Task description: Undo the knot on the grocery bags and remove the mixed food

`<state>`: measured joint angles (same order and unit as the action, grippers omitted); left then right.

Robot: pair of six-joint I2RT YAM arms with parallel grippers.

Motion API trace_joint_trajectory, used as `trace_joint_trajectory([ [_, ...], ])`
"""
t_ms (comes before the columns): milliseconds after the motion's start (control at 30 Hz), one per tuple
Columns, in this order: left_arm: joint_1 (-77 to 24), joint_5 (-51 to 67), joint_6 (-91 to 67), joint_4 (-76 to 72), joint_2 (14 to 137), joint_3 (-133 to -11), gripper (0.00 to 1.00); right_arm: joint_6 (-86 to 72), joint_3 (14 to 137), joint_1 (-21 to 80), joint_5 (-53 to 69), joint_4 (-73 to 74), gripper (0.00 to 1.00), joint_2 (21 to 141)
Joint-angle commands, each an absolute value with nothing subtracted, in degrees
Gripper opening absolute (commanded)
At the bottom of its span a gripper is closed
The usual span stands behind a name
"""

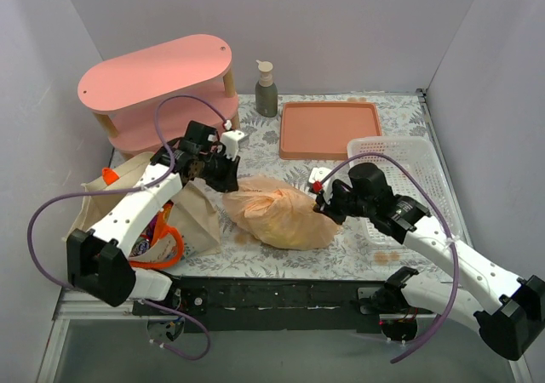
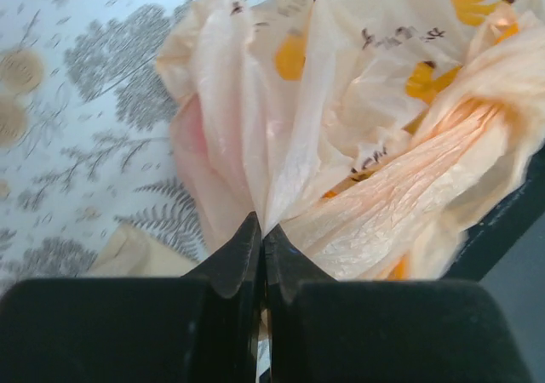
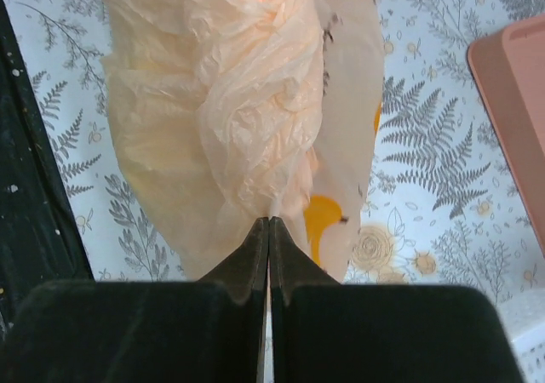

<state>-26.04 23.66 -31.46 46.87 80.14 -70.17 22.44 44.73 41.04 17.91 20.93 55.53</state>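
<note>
On the table (image 1: 281,262) we hold the tan plastic bag (image 1: 277,214), left gripper (image 1: 223,179) and right gripper (image 1: 322,204) each clamped on one end.

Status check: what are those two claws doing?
Left gripper shut on plastic bag. Right gripper shut on it too. Bag not yet open. Nothing blocking.

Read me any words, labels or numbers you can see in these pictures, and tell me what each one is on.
Plastic bag: small dark characters beside yellow shapes, too blurred to read.
Tote: colourful print, too small to read.
Pump bottle: no label visible.
No other text shows.
</note>
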Motion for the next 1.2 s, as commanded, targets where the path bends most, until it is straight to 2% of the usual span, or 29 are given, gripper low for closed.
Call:
trace_joint_trajectory([
  [0,-23.5,20.8,-29.2,49.4,73.0,-65.0,0.0,20.8,41.9,38.9,17.5,24.2,0.01,53.1],
  [33,-23.5,22.4,-29.0,49.8,72.8,-64.5,0.03,20.7,42.2,38.8,18.4,23.9,0.02,53.3],
  [67,-23.5,24.3,-29.0,50.0,72.9,-65.1,0.16,21.0,43.9,38.8,19.5,23.6,0.13,53.7],
  [100,-23.5,26.2,-29.3,50.2,73.3,-65.8,0.54,21.3,45.4,38.9,20.4,22.4,0.26,54.9],
  [133,-23.5,26.7,-29.4,50.3,73.6,-67.0,0.63,21.3,46.9,38.9,21.5,22.0,0.41,55.8],
  [200,-23.5,26.8,-28.8,50.2,74.9,-71.3,0.73,20.8,52.5,38.9,23.3,19.8,0.53,59.2],
  [233,-23.5,26.8,-28.5,49.8,75.4,-72.8,0.75,18.6,54.0,38.9,23.8,18.9,0.64,60.4],
  [367,-23.6,32.4,-27.5,50.0,78.8,-79.9,0.78,10.5,60.3,38.9,27.8,15.6,0.73,66.2],
  [533,-25.8,39.7,-26.5,52.3,81.6,-83.1,0.77,2.6,59.6,39.5,34.9,12.3,0.72,70.0],
  [1000,-30.1,37.6,-17.8,62.3,72.9,-74.6,0.72,-0.9,58.1,42.4,38.4,11.2,0.76,74.1],
  [1167,-30.3,37.9,-19.2,59.3,71.5,-69.6,0.72,-2.8,57.7,43.6,37.4,11.5,0.72,76.9],
])
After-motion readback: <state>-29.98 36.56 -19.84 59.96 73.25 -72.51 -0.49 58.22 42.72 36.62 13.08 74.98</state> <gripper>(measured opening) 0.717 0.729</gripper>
